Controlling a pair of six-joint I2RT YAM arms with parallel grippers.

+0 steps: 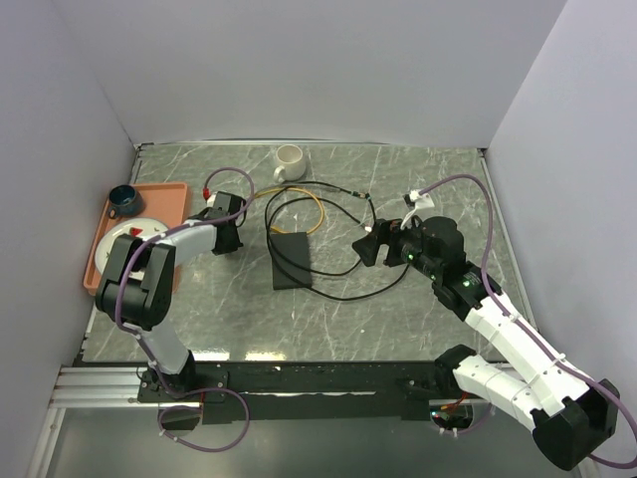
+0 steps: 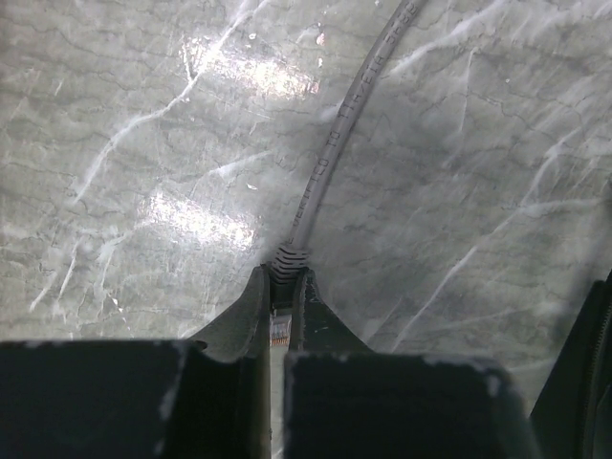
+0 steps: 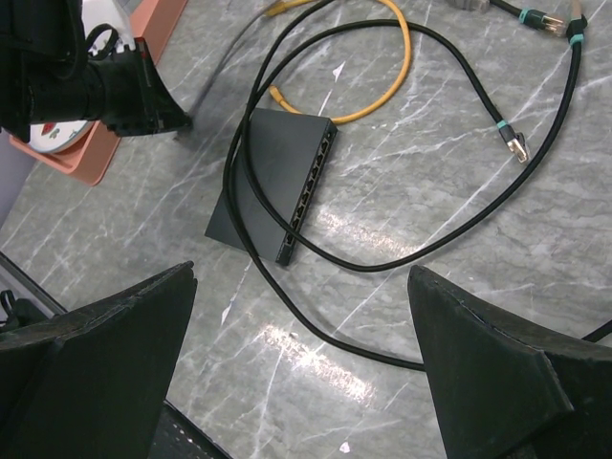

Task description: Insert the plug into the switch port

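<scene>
Left fingers (image 2: 239, 325): clamped tight on the plug (image 2: 279, 330), one finger on each side. The clear contact end sits deep between them and the ribbed boot is out at the tips.
Why that hold: it leaves the grey cable (image 2: 349, 105) free to trail ahead of the fingertips over the surface (image 2: 143, 143). The nose seems to face the wrist, so I'd guess a re-grip is coming.
Right fingers (image 3: 105, 335): spread wide and holding nothing, up off the surface.
Network switch (image 3: 263, 182): lies flat ahead of the right fingers, in line with the gap between them and well apart. To my eye they're poised to steady it.
Switch port (image 3: 306, 191): in the row along the narrow edge, which is turned toward the right fingers and away from the left ones. The left fingers hang near the far corner, not touching.
Obstacle: a black cable (image 3: 382, 266) lies across the box.
Count, switches: one, with several ports, too small to number.
Count, cables: one grey, one yellow cable (image 3: 406, 57); how many black ones, I cannot tell.
Count, loose plugs (image 3: 516, 145): three with teal collars.
Count, off to the side: one orange tray (image 1: 159, 194), one white mug (image 1: 290, 162).
</scene>
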